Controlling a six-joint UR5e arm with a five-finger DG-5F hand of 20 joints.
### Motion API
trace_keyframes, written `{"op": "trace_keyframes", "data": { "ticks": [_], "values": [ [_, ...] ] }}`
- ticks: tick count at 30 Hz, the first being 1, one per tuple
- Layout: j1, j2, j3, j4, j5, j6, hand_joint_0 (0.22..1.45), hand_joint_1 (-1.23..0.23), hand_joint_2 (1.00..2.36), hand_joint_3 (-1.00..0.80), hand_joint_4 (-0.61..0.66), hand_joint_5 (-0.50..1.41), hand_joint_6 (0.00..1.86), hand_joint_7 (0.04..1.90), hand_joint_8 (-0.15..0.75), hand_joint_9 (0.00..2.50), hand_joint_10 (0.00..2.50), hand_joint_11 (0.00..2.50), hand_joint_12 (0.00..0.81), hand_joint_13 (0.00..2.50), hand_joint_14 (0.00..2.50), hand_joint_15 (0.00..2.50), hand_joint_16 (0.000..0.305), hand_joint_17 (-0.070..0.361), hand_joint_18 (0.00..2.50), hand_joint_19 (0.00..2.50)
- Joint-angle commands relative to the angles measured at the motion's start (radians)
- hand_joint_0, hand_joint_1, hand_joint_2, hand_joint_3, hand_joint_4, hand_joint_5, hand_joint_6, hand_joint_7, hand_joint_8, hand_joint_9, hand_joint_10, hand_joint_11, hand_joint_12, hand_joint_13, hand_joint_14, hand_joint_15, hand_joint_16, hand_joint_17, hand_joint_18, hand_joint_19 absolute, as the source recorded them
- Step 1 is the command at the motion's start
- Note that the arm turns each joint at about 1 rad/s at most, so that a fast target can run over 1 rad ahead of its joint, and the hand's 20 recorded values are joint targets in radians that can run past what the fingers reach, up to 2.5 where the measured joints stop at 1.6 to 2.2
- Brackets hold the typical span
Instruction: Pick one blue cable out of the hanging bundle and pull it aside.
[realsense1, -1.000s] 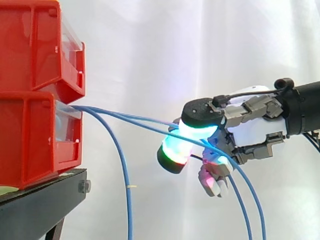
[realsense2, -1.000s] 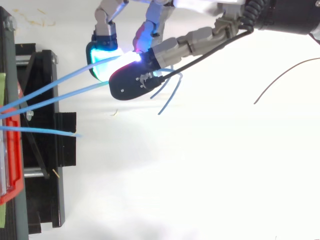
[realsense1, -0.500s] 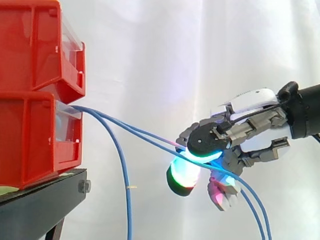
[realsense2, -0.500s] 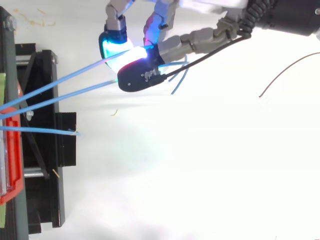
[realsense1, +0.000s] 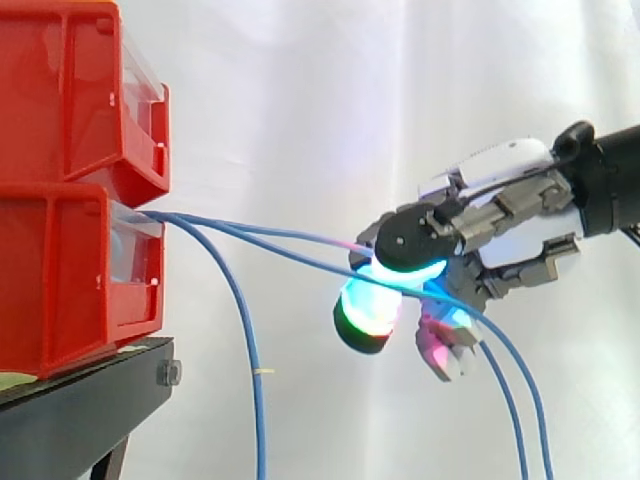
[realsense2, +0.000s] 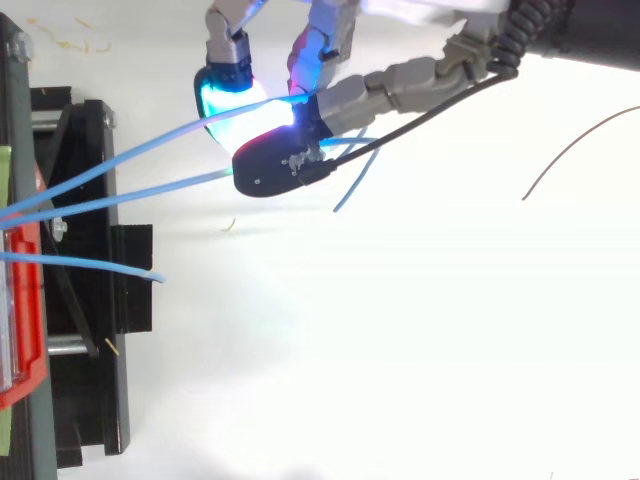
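Robot hand (realsense1: 478, 213) higher, around blue cables (realsense1: 215, 228)

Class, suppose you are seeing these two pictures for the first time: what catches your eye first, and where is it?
The robot hand at the right of the side view stands out, its glowing cyan and green fingers pinching two thin blue cables that stretch across from the stacked red plastic bins at the left. A third blue cable hangs down beside the black stand.
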Motion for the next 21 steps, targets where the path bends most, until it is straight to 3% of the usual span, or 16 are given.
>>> {"op": "trace_keyframes", "data": {
  "ticks": [1,6,12,13,16,21],
  "values": [
    [0.006,0.000,0.046,-0.062,0.012,-0.001,0.60,-0.74,1.01,-0.30,-0.03,-0.14,0.92,0.83,0.253,1.27,0.02,0.95,0.299,1.02,0.02,0.84,0.034,0.076,0.85,0.82],
    [0.016,0.023,0.067,-0.143,0.066,-0.041,0.60,-0.74,1.01,-0.31,-0.04,-0.14,0.92,0.83,0.254,1.27,0.02,0.96,0.299,1.02,0.03,0.83,0.034,0.076,0.85,0.83],
    [0.027,0.040,0.065,-0.156,0.092,-0.061,0.60,-0.74,1.01,-0.31,-0.03,-0.14,0.92,0.82,0.256,1.27,0.02,0.94,0.300,1.02,0.03,0.83,0.034,0.077,0.85,0.82],
    [0.032,0.048,0.067,-0.160,0.112,-0.067,0.60,-0.74,1.01,-0.31,-0.03,-0.14,0.92,0.82,0.256,1.27,0.02,0.94,0.298,1.02,0.03,0.84,0.034,0.077,0.85,0.83],
    [0.036,0.048,0.067,-0.159,0.129,-0.075,0.60,-0.74,1.01,-0.31,-0.03,-0.14,0.92,0.83,0.260,1.27,0.02,0.94,0.300,1.02,0.03,0.83,0.034,0.077,0.85,0.83],
    [0.038,0.048,0.067,-0.160,0.138,-0.050,0.60,-0.73,1.01,-0.32,-0.03,-0.15,0.92,0.81,0.253,1.27,0.02,0.94,0.301,1.02,0.02,0.84,0.034,0.077,0.84,0.83]
  ]
}}
